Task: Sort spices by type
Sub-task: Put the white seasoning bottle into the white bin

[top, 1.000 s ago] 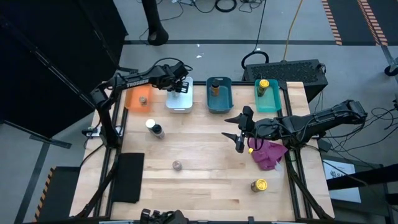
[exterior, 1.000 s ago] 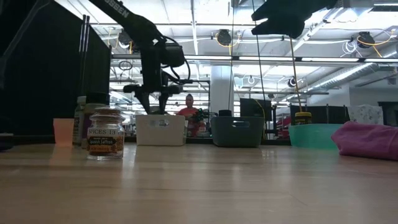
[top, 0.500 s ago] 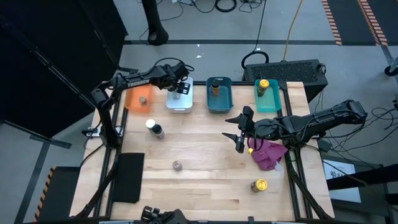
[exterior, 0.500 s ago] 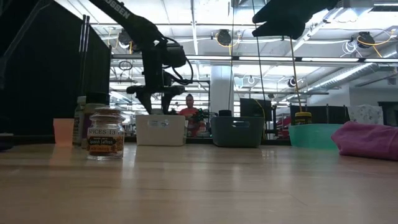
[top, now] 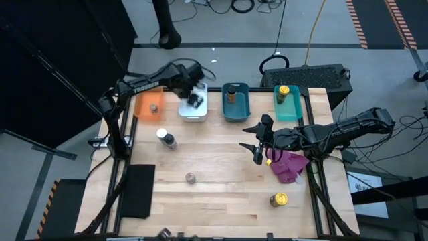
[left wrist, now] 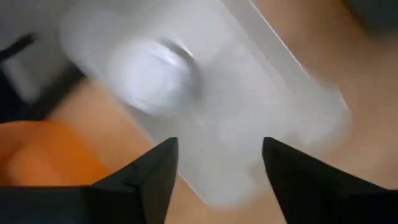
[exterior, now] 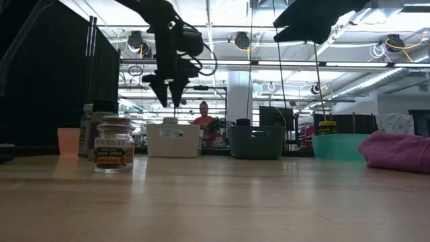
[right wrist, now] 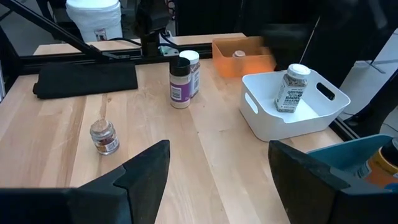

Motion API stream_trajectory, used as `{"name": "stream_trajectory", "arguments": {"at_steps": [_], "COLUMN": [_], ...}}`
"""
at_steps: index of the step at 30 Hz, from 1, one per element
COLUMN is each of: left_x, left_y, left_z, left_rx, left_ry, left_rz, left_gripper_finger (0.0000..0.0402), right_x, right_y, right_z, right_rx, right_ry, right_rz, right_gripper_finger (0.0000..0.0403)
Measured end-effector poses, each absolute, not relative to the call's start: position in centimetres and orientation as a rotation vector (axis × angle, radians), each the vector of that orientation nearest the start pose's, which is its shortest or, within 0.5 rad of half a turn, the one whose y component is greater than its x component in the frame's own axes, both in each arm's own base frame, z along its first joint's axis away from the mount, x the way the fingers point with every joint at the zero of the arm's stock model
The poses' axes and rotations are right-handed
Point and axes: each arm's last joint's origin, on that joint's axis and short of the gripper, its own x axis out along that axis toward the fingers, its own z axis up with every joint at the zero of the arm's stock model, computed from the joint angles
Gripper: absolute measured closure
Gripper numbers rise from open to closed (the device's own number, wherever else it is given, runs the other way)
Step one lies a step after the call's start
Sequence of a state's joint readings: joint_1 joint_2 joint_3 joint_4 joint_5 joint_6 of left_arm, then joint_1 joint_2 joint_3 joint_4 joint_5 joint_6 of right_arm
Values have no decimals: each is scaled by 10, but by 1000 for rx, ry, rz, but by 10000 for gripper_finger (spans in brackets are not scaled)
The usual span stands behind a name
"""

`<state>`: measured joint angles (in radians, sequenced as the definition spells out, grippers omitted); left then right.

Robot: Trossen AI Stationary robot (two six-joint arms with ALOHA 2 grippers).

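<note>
My left gripper (top: 194, 98) hangs open above the white bin (top: 192, 114), pointing down, with nothing between its fingers (left wrist: 219, 144). A white-lidded spice jar (left wrist: 155, 74) stands upright in that bin (right wrist: 292, 87). The orange bin (top: 144, 107), blue bin (top: 235, 107) and teal bin (top: 289, 107) each hold one jar. Two jars (top: 164, 138) stand at the table's left. A small one (top: 190, 177) stands near the middle, and a yellow-lidded one (top: 278, 199) at the near right. My right gripper (top: 256, 142) waits open above the table's middle right.
A magenta cloth (top: 289, 165) lies under my right arm at the right edge. A black pad (top: 137, 191) lies at the near left. The four bins stand in a row along the far edge. Bare wood shows in the middle and near part of the table.
My left gripper has risen up and sideways out of the white bin and rolled about its own pointing line. The white-lidded jar stays upright in the bin.
</note>
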<state>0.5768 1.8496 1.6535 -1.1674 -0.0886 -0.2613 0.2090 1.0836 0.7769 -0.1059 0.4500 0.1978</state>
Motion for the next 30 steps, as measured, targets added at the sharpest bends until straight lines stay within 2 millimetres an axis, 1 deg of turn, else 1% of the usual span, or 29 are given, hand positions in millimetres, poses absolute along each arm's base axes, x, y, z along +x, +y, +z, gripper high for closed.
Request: {"name": "stream_trajectory", "arguments": {"at_steps": [2, 4, 6, 8, 11, 12, 17, 21, 27, 30], "left_x": [308, 312, 315, 318, 317, 317, 310, 307, 310, 312], "left_y": [187, 178, 174, 175, 181, 184, 196, 202, 208, 210], "left_z": [265, 256, 252, 251, 249, 250, 249, 249, 247, 240], "left_rx": [-484, -424, -345, -277, -248, -252, -297, -313, -314, -318], "left_ry": [1341, 1380, 1384, 1365, 1340, 1324, 1318, 1310, 1276, 1292], "left_rz": [627, 581, 618, 671, 720, 729, 742, 758, 767, 767], "left_gripper_finger": [203, 245, 290, 333, 386, 393, 392, 397, 397, 398], "right_x": [231, 231, 231, 230, 230, 230, 230, 230, 230, 230], "right_y": [36, 36, 36, 36, 36, 36, 36, 36, 36, 36], "right_z": [282, 281, 280, 280, 280, 280, 279, 279, 279, 279], "right_rx": [64, 70, 77, 76, 84, 88, 93, 92, 90, 91], "right_ry": [371, 379, 386, 392, 391, 391, 393, 396, 400, 400], "right_rz": [-276, -279, -282, -283, -284, -285, -286, -286, -287, -287], "right_gripper_finger": [147, 147, 147, 147, 147, 147, 147, 147, 147, 147]}}
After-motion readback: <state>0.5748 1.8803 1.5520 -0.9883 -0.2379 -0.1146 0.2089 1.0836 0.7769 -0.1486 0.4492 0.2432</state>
